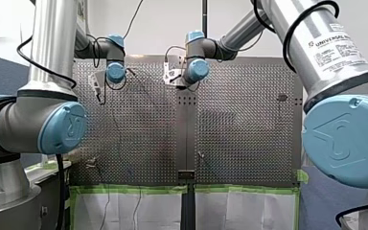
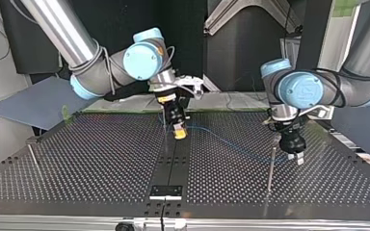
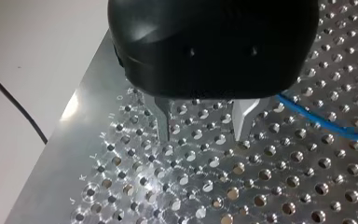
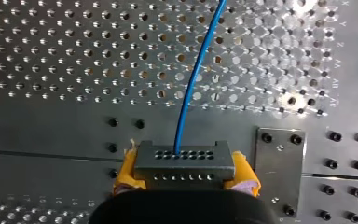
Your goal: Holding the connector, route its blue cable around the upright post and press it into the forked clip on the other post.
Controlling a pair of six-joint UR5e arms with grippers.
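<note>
Connector (image 4: 182,165), grey perforated rectangular block

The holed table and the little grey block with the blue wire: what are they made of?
Table: seemingly bare metal, silvery and brushed; light glints round its holes. Connector: dark grey, matte; plastic or coated metal, I cannot tell. Blue cable: glossy, smooth sheath, probably plastic.

Connector (image 4: 182,164): grey rectangular block, two rows of small holes, clamped at both ends in the right gripper (image 4: 185,173). Blue cable (image 4: 193,79): thin, leaves an upper-row hole and trails over the perforated plate, ending near a thin upright post (image 2: 271,166).
</note>
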